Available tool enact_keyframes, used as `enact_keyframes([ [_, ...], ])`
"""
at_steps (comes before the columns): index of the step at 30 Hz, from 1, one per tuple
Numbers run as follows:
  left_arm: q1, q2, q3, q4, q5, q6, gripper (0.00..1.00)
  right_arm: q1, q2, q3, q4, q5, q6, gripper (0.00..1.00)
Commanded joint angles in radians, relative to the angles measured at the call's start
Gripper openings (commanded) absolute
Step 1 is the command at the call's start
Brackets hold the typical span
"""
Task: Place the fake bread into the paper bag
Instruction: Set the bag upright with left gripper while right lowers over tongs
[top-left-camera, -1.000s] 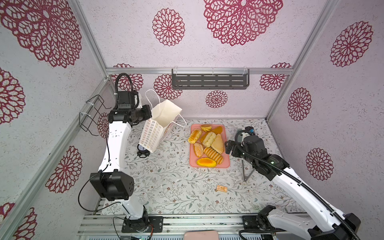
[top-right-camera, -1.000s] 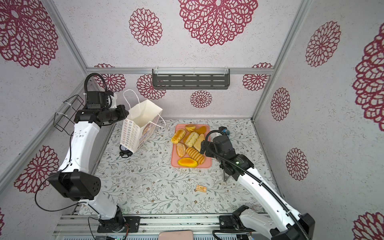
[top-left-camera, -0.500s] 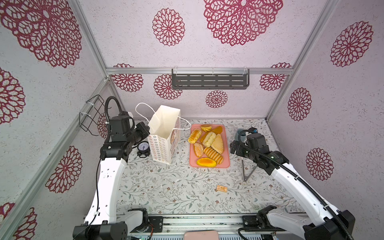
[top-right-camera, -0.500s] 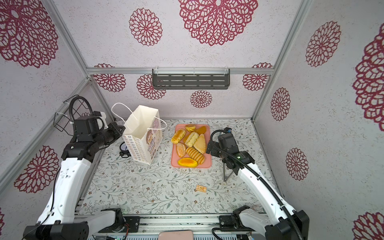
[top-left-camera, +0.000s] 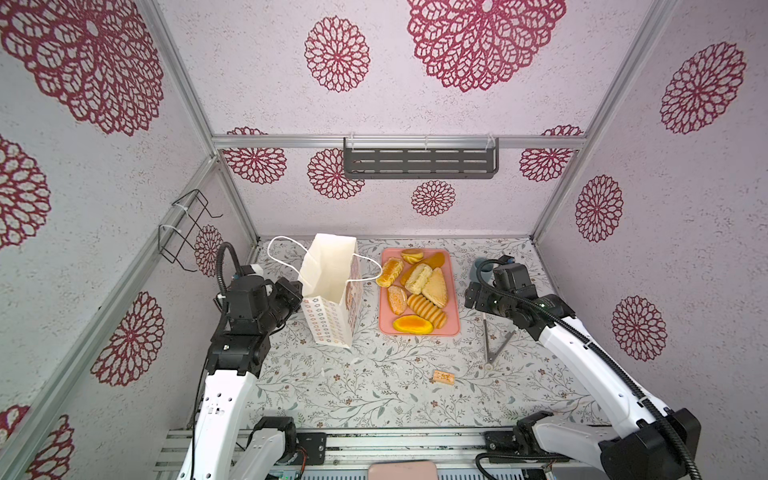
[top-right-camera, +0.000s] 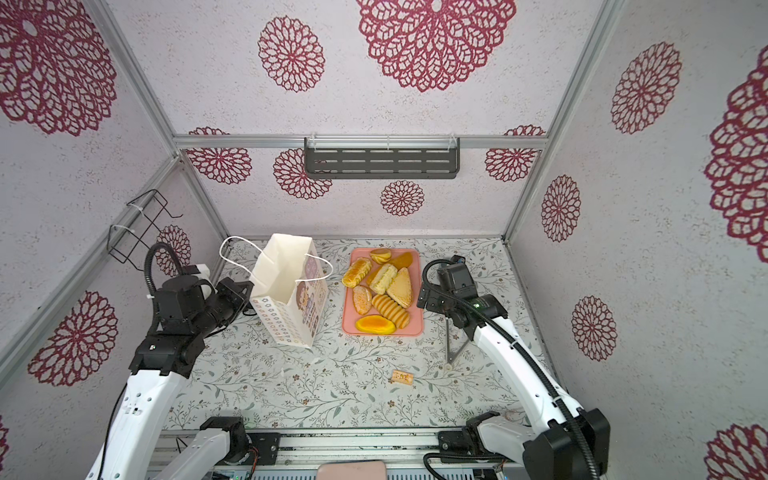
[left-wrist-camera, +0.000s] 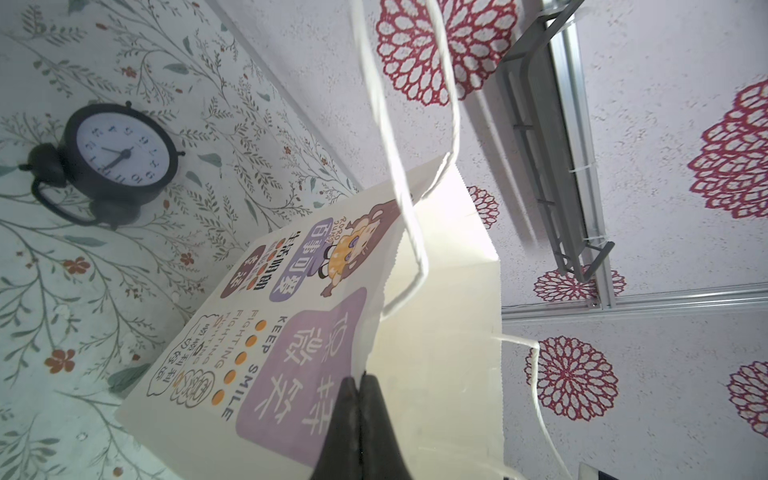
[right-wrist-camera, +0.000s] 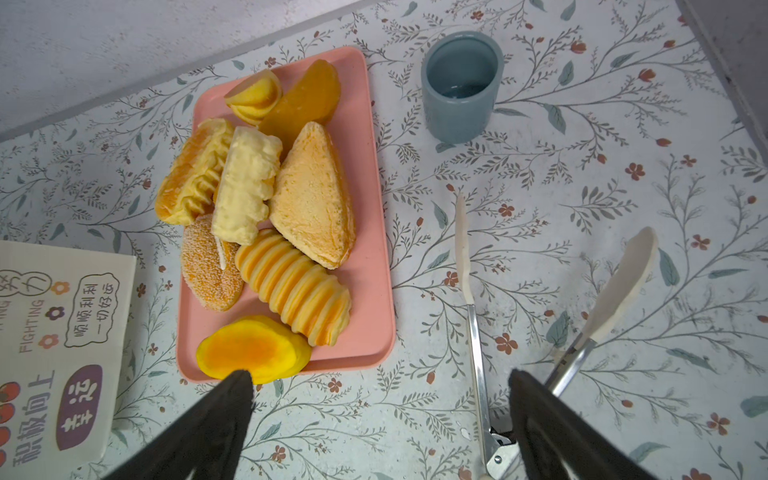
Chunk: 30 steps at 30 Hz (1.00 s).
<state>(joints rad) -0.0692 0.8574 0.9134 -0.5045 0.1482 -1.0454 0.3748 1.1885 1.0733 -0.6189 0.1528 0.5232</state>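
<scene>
Sitting heaped on the tray, the bread is crowding it edge to edge w/ pcs overlapping. None is lying in the bag, which is standing mouth-up just beside the tray on the L arm's side. Pcs are looking like foam toys, so prob light and squashy; a firm pinch should be denting rather than breaking them, tho the glossy oval bun may be slick. That bun is lying at the tray's near end, closest to the R gripper, and taking it across its short width seems the safest hold. The ridged roll next to it is offering grooves for the pads. R gripper is hanging w/ jaws spread wide, holding nothing, over bare table btwn tray and tongs. L gripper is pinching tight on the bag's top rim, propping the mouth open; thin paper, so it prob would be sagging or tipping w/o that hold. One cord handle is drooping toward the tray. Cup is standing past the tongs and clock is sitting near the bag, neither in the way, I'd say.
</scene>
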Motion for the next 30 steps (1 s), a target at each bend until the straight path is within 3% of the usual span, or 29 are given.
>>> enact_keyframes([
  [1,-0.047,-0.03,-0.024,0.061,-0.099,-0.088,0.0,-0.008,-0.009,-0.016,-0.013,-0.012,-0.004,0.99],
  [9,-0.129,-0.06,-0.051,0.028,-0.224,-0.146,0.0,-0.041,-0.025,-0.058,-0.037,0.01,0.001,0.99],
  [15,-0.146,-0.093,-0.071,0.019,-0.266,-0.186,0.12,-0.082,-0.036,-0.089,-0.035,-0.003,0.021,0.98],
  [20,-0.146,-0.084,-0.076,0.027,-0.259,-0.178,0.35,-0.114,-0.032,-0.128,-0.032,-0.008,0.039,0.98],
  [23,-0.146,-0.083,-0.067,0.018,-0.265,-0.166,0.65,-0.131,-0.043,-0.16,-0.018,-0.019,0.049,0.99],
  [26,-0.146,-0.09,-0.046,-0.009,-0.285,-0.139,0.84,-0.15,-0.056,-0.194,-0.008,-0.027,0.057,0.99],
  [29,-0.146,-0.093,-0.006,-0.06,-0.312,-0.099,0.98,-0.168,-0.069,-0.229,-0.001,-0.034,0.067,0.99],
  [30,-0.146,-0.095,0.007,-0.073,-0.317,-0.08,0.97,-0.174,-0.07,-0.239,0.001,-0.034,0.07,0.99],
])
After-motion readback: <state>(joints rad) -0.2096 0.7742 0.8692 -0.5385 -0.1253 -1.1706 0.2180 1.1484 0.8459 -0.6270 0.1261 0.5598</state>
